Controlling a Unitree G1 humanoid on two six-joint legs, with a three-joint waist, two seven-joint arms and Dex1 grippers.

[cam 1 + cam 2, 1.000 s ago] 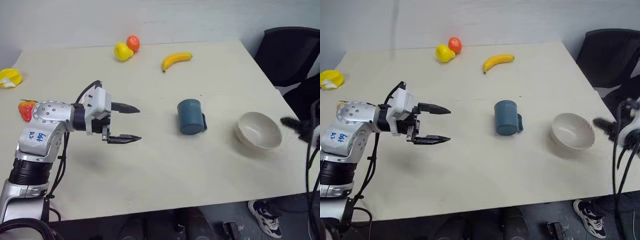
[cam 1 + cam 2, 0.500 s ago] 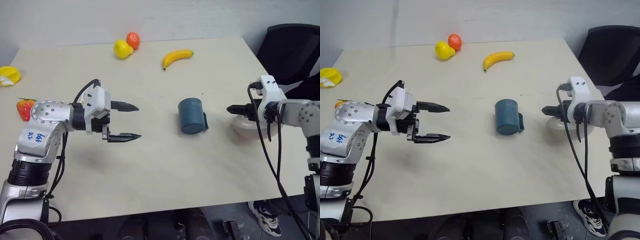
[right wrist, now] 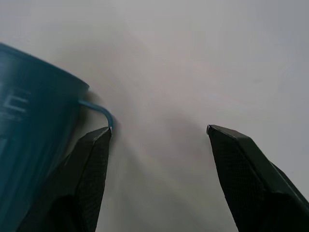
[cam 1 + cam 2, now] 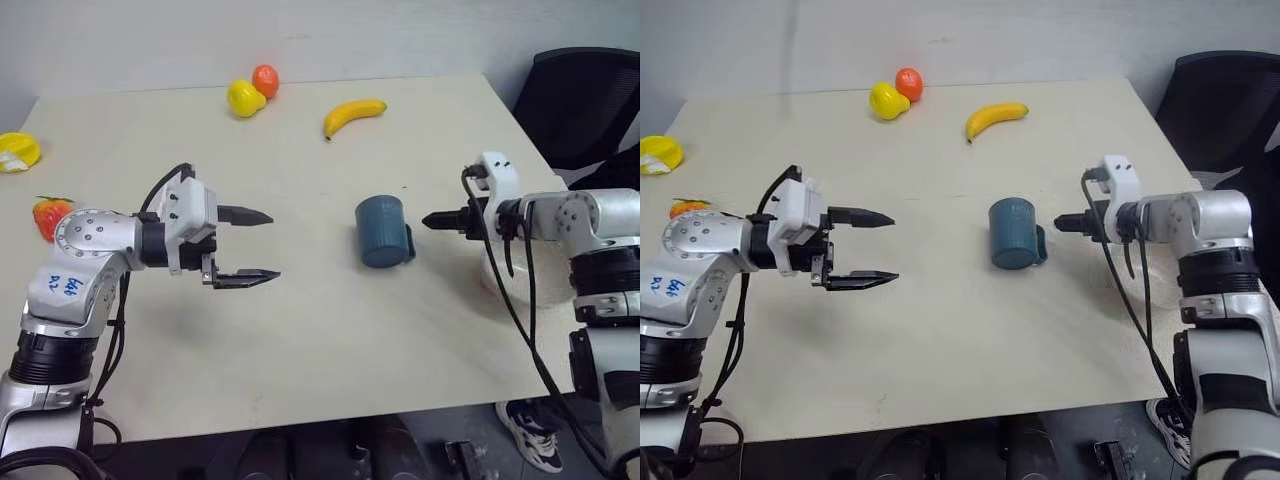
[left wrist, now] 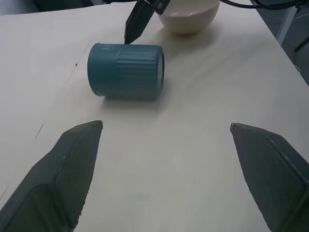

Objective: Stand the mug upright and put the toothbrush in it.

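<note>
Mug (image 4: pixel 382 231) — between both grippers.

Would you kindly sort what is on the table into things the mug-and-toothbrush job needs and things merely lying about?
Needed for the job:
- mug, lying on its side
- right end effector, open beside the mug
- left end effector, open

Lying about:
- banana
- bowl
- yellow fruit
- orange fruit
- strawberry
</note>
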